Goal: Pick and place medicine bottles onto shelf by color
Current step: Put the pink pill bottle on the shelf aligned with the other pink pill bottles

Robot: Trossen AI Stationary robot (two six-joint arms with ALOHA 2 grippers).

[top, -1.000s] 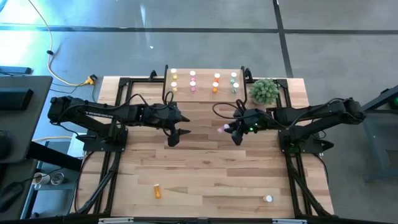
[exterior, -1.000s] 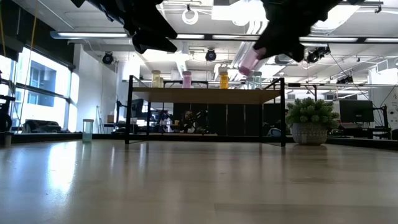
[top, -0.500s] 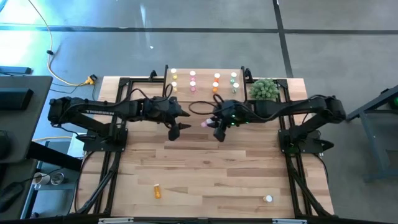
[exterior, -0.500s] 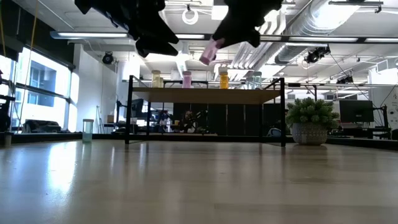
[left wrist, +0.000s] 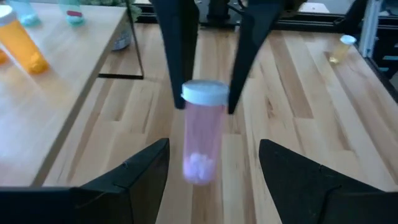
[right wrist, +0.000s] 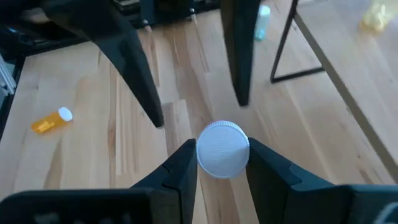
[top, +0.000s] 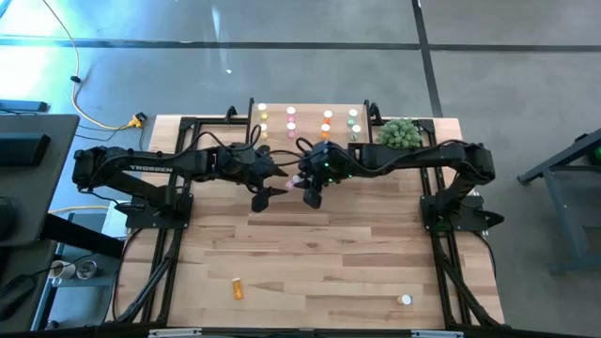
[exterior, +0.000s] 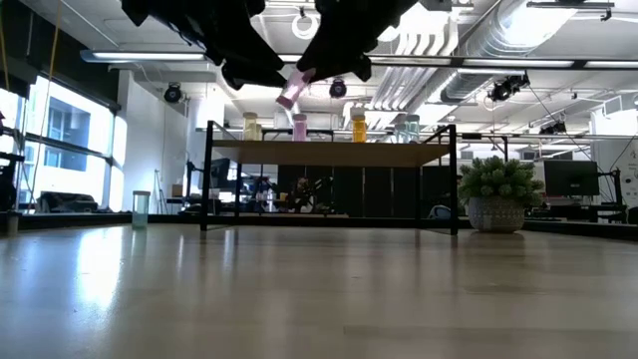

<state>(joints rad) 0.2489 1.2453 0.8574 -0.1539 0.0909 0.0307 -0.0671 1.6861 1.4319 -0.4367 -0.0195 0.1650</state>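
Note:
My right gripper [top: 308, 192] is shut on a pink medicine bottle [left wrist: 202, 134] with a white cap, held in the air over the table's middle, in front of the shelf [top: 308, 123]. My left gripper [top: 272, 193] is open just to the left of it. Its two fingers [left wrist: 146, 177] stand apart and face the bottle without touching it. Several yellow, pink, orange and green bottles stand upright on the shelf board [exterior: 329, 153]. My right gripper pinches the pink bottle at its cap end [left wrist: 204, 93] between the ends of its two fingers [left wrist: 179, 68]. The fingers slant down from above and lie along the bottle. The white cap [right wrist: 222, 149] faces the wrist. The bottle [exterior: 291, 90] hangs tilted below them, clear of the table.
An orange bottle [top: 238, 288] lies on the table near the front left, and another white-capped bottle [top: 405, 300] stands near the front right. A green bushy plant [top: 399, 134] stands to the right of the shelf. Bare wood lies between the arms and the front edge.
My right gripper has carried the pink bottle toward the table's left, from near the plant's side to just beside my left gripper. The bottle has stayed lifted and tilted.

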